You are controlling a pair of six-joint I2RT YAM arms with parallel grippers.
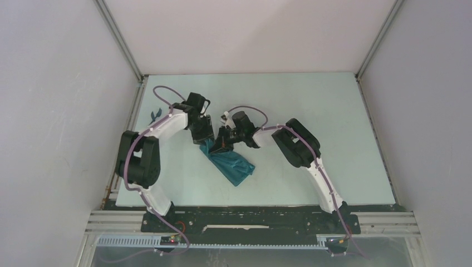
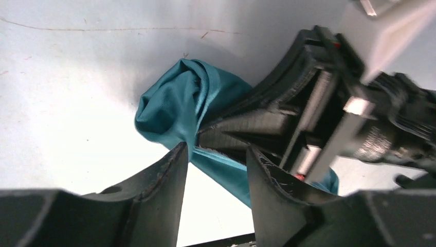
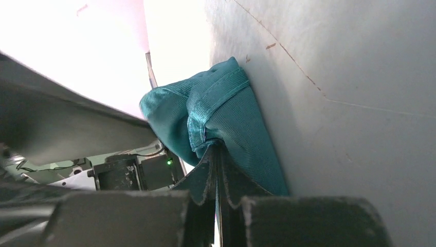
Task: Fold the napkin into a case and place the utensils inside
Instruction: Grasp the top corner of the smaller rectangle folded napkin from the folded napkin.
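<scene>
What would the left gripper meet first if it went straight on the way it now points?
Probably the napkin, just ahead of the open left gripper; the right gripper, shut on it, sits close behind, depth unclear.

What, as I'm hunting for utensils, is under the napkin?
The napkin lies bunched on the table, nothing poking out. What its folds cover cannot be seen.

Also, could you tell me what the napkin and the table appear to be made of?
The napkin looks like matte woven teal fabric: a fine ribbed weave, a stitched hem and soft folds show. The table seems a hard, pale sheet with thin scratches, perhaps laminate or painted board; I cannot tell which.
</scene>
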